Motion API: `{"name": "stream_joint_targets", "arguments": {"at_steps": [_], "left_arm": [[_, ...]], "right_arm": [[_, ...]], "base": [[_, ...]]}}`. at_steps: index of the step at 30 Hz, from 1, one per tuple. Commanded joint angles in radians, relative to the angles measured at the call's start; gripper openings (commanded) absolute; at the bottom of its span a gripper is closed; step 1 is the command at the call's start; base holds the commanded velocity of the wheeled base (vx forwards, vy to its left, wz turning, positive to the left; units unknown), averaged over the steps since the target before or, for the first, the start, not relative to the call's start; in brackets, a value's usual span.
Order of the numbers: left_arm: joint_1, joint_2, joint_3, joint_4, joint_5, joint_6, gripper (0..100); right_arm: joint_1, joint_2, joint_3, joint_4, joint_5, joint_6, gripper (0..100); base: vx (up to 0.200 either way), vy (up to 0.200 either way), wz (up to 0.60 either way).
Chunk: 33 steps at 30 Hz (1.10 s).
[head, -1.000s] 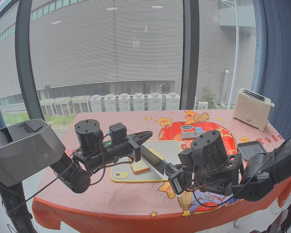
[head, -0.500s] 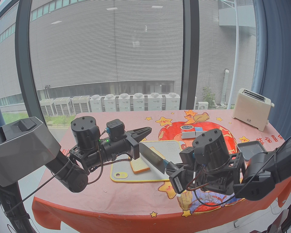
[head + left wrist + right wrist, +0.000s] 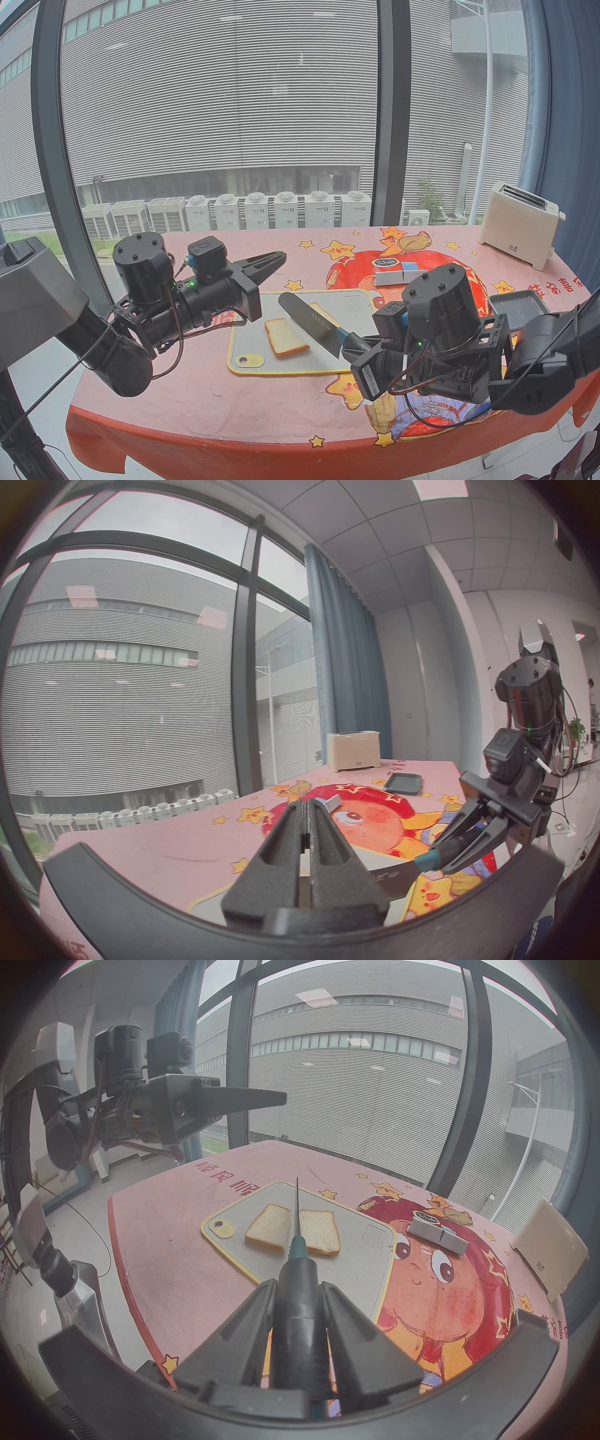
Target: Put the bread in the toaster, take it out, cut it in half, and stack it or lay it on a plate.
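Two halves of a bread slice lie on the grey, yellow-rimmed cutting board [image 3: 356,306]: the left half [image 3: 285,336] is in full sight, and the right half [image 3: 326,311] sits partly behind the knife blade [image 3: 309,319]. My right gripper [image 3: 352,344] is shut on the knife's teal handle, holding the blade above the gap between the halves [image 3: 270,1227] [image 3: 320,1231]. My left gripper [image 3: 275,257] is shut on nothing, up in the air beyond the board's left corner. The cream toaster [image 3: 520,224] stands at the far right. A dark square plate [image 3: 517,307] lies right of the board.
A small grey block [image 3: 400,275] with a blue part lies behind the board on the printed pink tablecloth. A window runs behind the table's far edge. In the left wrist view the toaster [image 3: 354,750] and plate [image 3: 404,783] lie far off.
My left arm has pulled back to the left, off the cutting board, uncovering the left bread half. The right gripper and knife have hardly moved.
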Motion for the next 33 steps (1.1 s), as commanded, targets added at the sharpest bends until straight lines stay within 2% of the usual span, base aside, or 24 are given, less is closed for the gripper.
{"name": "stream_joint_targets", "arguments": {"at_steps": [1, 6, 8, 9, 15, 17, 20, 24, 29, 33], "left_arm": [[0.059, -0.026, 0.040, -0.006, 0.005, 0.001, 0], [0.113, -0.063, 0.115, -0.037, 0.058, -0.002, 0], [0.130, -0.070, 0.161, -0.062, 0.063, -0.001, 0], [0.133, -0.072, 0.172, -0.066, 0.063, -0.001, 100], [0.134, -0.146, 0.302, -0.094, 0.084, -0.001, 100], [0.137, -0.181, 0.348, -0.137, 0.112, -0.002, 100], [0.151, -0.207, 0.385, -0.193, 0.126, -0.002, 100], [0.185, -0.253, 0.472, -0.241, 0.127, 0.007, 100], [0.236, -0.353, 0.572, -0.241, 0.126, 0.002, 100], [0.243, -0.431, 0.635, -0.241, 0.127, 0.004, 100]], "right_arm": [[0.003, -0.010, 0.006, -0.002, 0.000, 0.001, 0], [0.001, -0.030, 0.015, -0.002, 0.011, 0.007, 0], [0.000, -0.027, 0.011, -0.002, 0.011, 0.007, 0], [0.000, -0.027, 0.009, -0.002, 0.011, 0.007, 0], [-0.005, -0.050, 0.015, -0.002, 0.011, 0.007, 0], [-0.011, -0.058, 0.017, -0.002, 0.012, 0.007, 0], [-0.011, -0.070, 0.017, -0.002, 0.012, 0.007, 0], [-0.011, -0.104, 0.021, -0.002, 0.012, 0.008, 0], [-0.009, -0.108, 0.026, -0.002, 0.003, 0.001, 0], [-0.008, -0.130, 0.055, -0.004, 0.002, 0.002, 0]], "base": [[0.000, 0.000, 0.00], [0.000, 0.000, 0.00], [0.000, 0.000, 0.00], [0.000, 0.000, 0.00], [0.000, 0.000, 0.00], [0.000, 0.000, 0.00], [0.000, 0.000, 0.00], [0.000, 0.000, 0.00], [0.000, 0.000, 0.00], [0.000, 0.000, 0.00]]}}
